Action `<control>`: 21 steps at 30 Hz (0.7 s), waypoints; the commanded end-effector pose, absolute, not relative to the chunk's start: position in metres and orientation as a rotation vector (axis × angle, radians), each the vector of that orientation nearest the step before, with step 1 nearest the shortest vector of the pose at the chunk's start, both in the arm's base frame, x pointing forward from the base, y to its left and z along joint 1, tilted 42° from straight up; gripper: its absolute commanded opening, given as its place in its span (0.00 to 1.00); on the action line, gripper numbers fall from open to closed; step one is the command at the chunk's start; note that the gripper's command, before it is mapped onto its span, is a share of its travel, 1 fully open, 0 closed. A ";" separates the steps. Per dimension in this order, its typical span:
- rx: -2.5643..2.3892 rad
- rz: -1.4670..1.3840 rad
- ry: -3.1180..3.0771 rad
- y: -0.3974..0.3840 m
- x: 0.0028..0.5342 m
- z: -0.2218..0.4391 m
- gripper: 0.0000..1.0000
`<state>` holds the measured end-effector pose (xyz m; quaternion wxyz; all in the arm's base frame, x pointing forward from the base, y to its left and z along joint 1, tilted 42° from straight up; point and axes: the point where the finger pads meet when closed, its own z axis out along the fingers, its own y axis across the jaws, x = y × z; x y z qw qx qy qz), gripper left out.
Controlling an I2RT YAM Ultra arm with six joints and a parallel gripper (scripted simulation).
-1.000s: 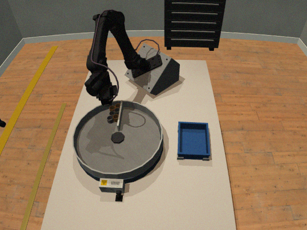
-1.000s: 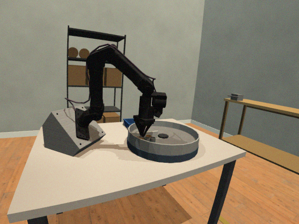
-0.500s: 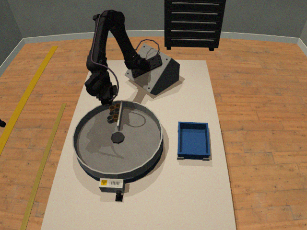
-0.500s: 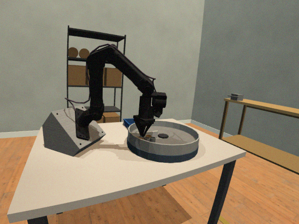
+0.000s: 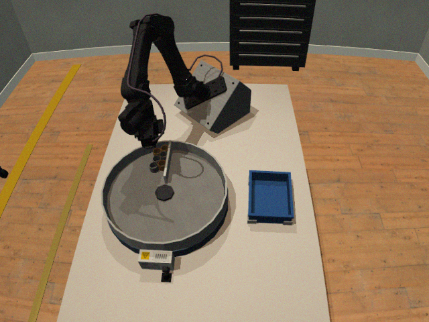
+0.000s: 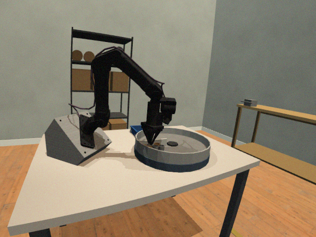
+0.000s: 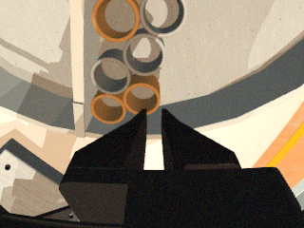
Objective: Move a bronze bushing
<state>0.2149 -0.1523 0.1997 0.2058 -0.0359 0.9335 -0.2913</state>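
Probably stiff, slick and modestly heavy, the nearest bronze bushing (image 5: 157, 151) (image 7: 144, 105) sits on the turntable (image 5: 194, 239) (image 6: 176, 157) (image 7: 218, 108), best pinched across its wall. The tool (image 5: 149, 146) (image 6: 151, 144) (image 7: 154, 116) is slightly open, holding nothing. The wrist view reveals that narrow gap; the top view shows the whole crate (image 5: 270, 172) (image 6: 136, 129), the exterior only part
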 end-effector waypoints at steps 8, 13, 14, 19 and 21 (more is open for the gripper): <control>-0.105 -0.804 2.590 -0.154 0.219 0.209 0.13; -0.099 -0.810 2.574 -0.153 0.218 0.215 0.13; -0.097 -0.812 2.569 -0.154 0.219 0.215 0.13; -0.097 -0.812 2.568 -0.154 0.219 0.216 0.13; -0.097 -0.812 2.568 -0.154 0.219 0.216 0.13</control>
